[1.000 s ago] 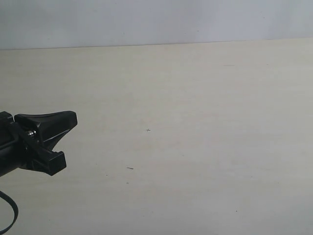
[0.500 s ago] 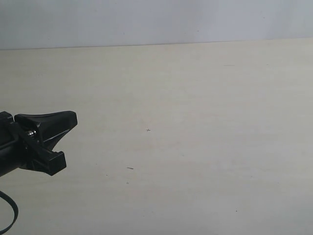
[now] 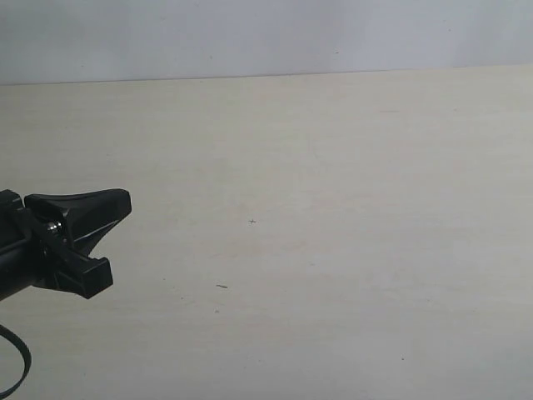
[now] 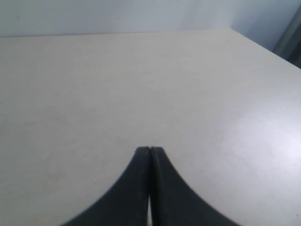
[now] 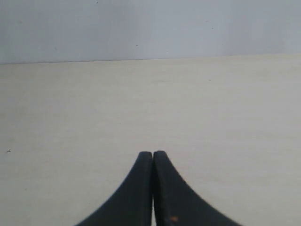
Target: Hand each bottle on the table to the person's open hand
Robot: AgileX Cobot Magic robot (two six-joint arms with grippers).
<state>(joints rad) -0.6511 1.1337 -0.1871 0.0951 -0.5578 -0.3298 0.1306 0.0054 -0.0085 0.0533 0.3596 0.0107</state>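
No bottle shows in any view, and the person's open hand is out of view too. The pale beige table (image 3: 316,208) fills the exterior view. My left gripper (image 3: 125,202) sits at the left edge of that view, well above the table. In the left wrist view the left gripper (image 4: 150,149) is shut, its two black fingers pressed together with nothing between them. In the right wrist view my right gripper (image 5: 153,153) is likewise shut and empty over the table (image 5: 211,103). The right gripper is outside the exterior view.
A pale grey wall (image 3: 266,37) rises behind the table's far edge. A black cable loop (image 3: 18,367) lies at the lower left. The table's corner and a dark drop-off (image 4: 289,40) show in the left wrist view. A few tiny dark specks (image 3: 221,287) dot the surface.
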